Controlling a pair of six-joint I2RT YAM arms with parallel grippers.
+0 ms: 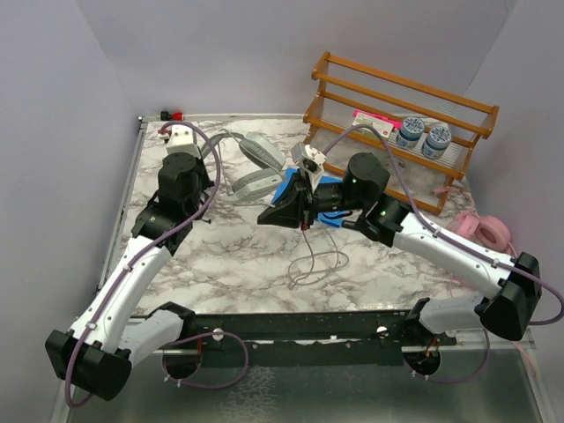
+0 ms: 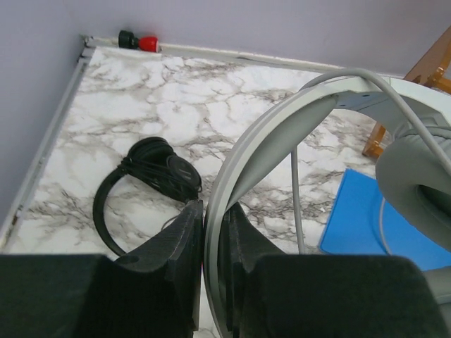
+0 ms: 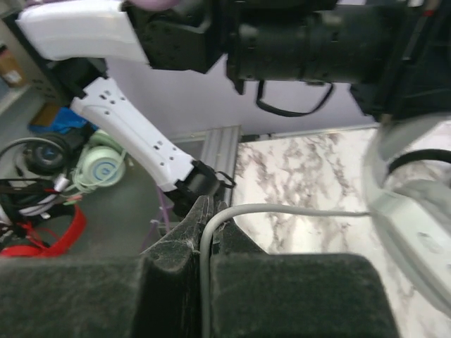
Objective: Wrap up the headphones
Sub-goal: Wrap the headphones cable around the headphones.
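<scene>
Here the left gripper (image 2: 211, 215) is clenched on the smooth, curved headband of the grey-white headphones (image 2: 282, 127), probably to steady the set while the cord is wound. The right gripper (image 3: 208, 222) pinches the thin, rubbery grey cable (image 3: 282, 210) between its dark, grainy pads (image 3: 169, 253), seemingly to draw it taut. The headphones sit raised at the back middle of the marble table (image 1: 220, 264), over a flat blue mat (image 2: 352, 211), with slack cable looping on the stone below. A slim black pair (image 2: 148, 172) lies behind-left, and a pink pair (image 1: 485, 231) lies by the wooden rack (image 1: 397, 97).
</scene>
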